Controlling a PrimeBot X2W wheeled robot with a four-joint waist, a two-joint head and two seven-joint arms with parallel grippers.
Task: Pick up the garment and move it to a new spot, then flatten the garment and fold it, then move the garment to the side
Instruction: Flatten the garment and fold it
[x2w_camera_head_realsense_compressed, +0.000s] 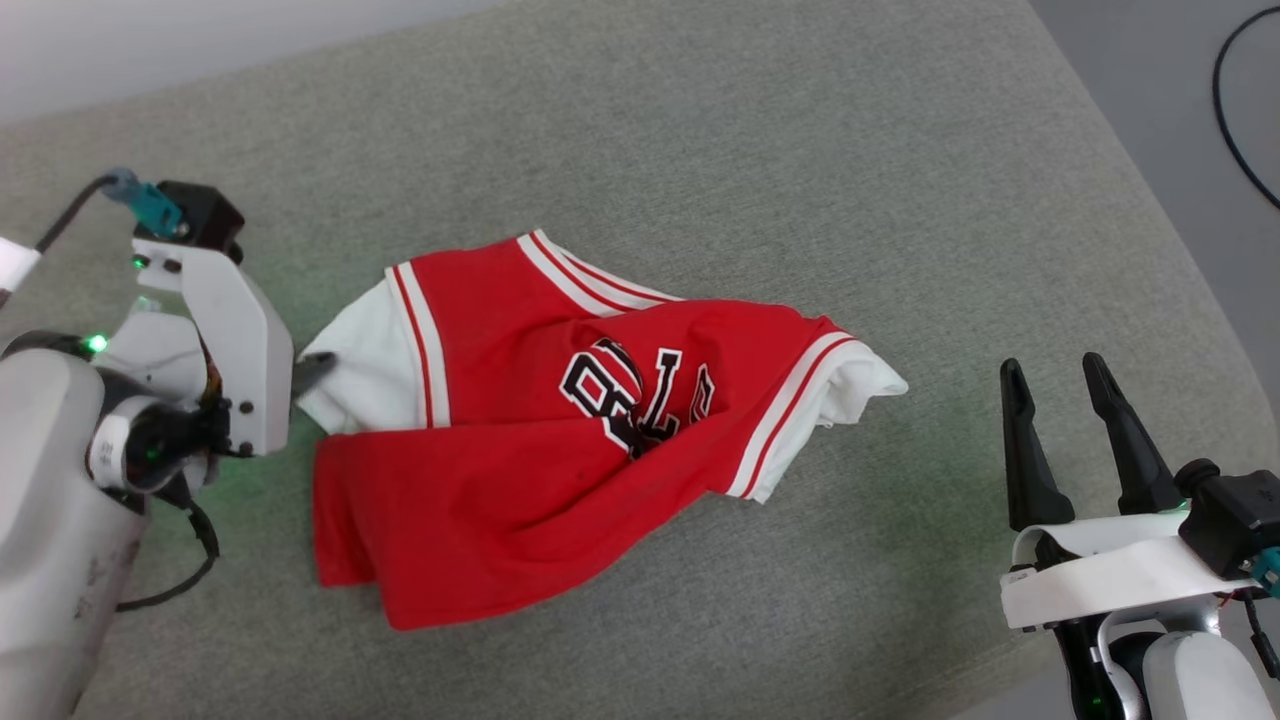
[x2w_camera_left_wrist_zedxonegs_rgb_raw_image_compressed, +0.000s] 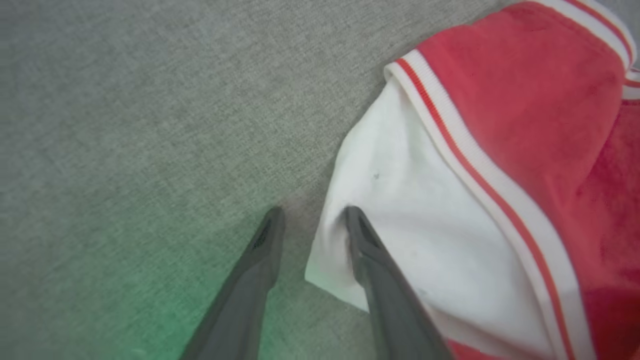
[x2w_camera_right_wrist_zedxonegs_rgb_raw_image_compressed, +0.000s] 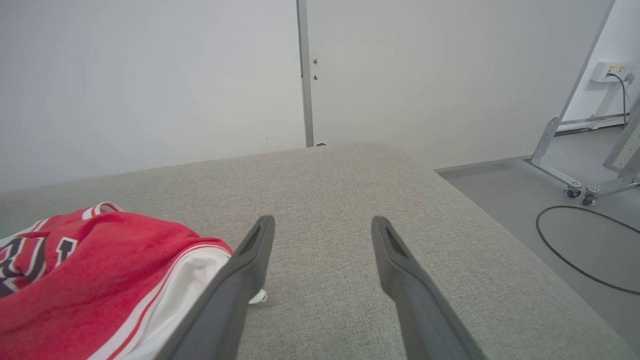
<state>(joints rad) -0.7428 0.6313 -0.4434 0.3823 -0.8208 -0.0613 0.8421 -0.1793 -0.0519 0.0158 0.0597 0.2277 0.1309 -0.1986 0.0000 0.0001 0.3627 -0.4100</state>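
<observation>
The garment (x2w_camera_head_realsense_compressed: 520, 450), a red jersey T-shirt with white sleeves, striped trim and black-and-white lettering, lies crumpled in the middle of the grey padded surface (x2w_camera_head_realsense_compressed: 700, 150). My left gripper (x2w_camera_head_realsense_compressed: 310, 372) is at its left white sleeve. In the left wrist view the left gripper (x2w_camera_left_wrist_zedxonegs_rgb_raw_image_compressed: 312, 217) straddles the sleeve's (x2w_camera_left_wrist_zedxonegs_rgb_raw_image_compressed: 410, 210) edge: one finger presses on the white cloth, the other rests on the grey fabric beside it, with a gap still between them. My right gripper (x2w_camera_head_realsense_compressed: 1053, 370) stands open and empty to the right of the garment (x2w_camera_right_wrist_zedxonegs_rgb_raw_image_compressed: 100, 270), clear of it, with nothing between its fingers (x2w_camera_right_wrist_zedxonegs_rgb_raw_image_compressed: 323, 222).
The padded surface ends at a rounded edge on the right, with grey floor beyond. A black cable (x2w_camera_right_wrist_zedxonegs_rgb_raw_image_compressed: 575, 250) loops on that floor near a wheeled metal frame (x2w_camera_right_wrist_zedxonegs_rgb_raw_image_compressed: 565, 175). A pale wall (x2w_camera_right_wrist_zedxonegs_rgb_raw_image_compressed: 150, 75) stands behind the surface.
</observation>
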